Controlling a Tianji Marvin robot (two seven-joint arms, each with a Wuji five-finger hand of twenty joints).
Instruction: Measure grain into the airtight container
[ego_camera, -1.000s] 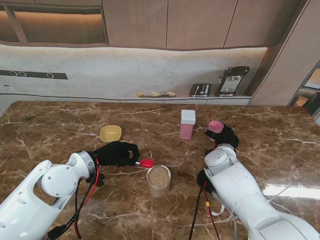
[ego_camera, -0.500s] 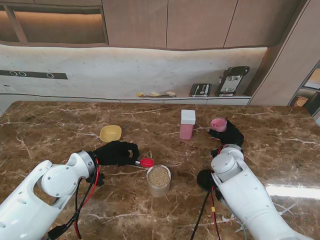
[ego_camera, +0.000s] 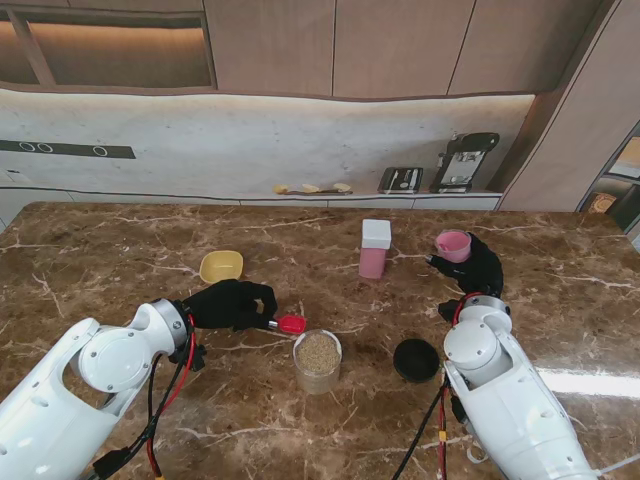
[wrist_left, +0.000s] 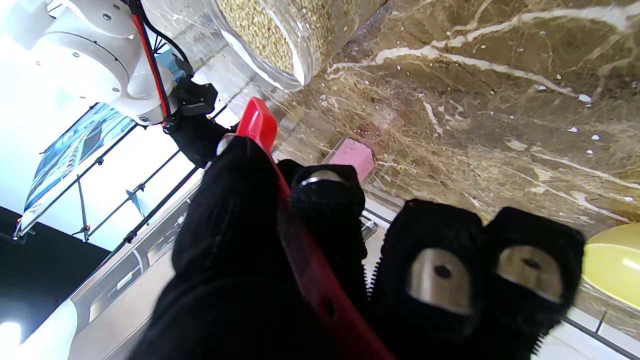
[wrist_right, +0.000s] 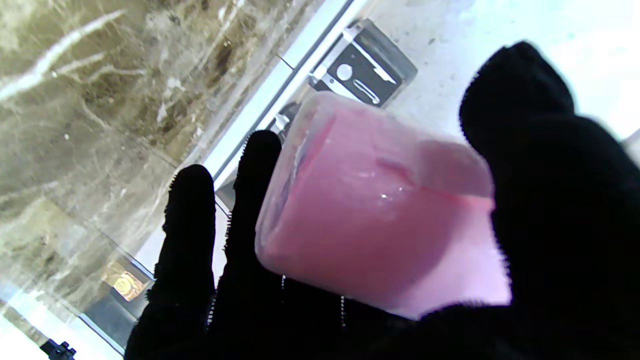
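- Both arms (ego_camera: 90, 375) are glossy white, built of rounded cylindrical segments.
- Red and black cables (ego_camera: 170, 400) trail beside each arm.
- Left hand (ego_camera: 232, 305) and right hand (ego_camera: 472, 270) wear fuzzy black gloves.
- Bare metal fingertip pads (wrist_left: 440, 280) show through the left glove.

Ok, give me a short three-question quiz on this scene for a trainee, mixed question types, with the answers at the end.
1. True or false: the left hand holds a red scoop.
2. Multiple choice: what is the right hand holding? A) a yellow bowl B) a pink cup C) a black lid
3. Fill in: the round black lid lies on the table to the ____ of the grain jar, in the stand view.

Key
1. True; its fingers are closed around the scoop's handle.
2. B, the pink cup. The yellow bowl sits untouched on the table.
3. Right.
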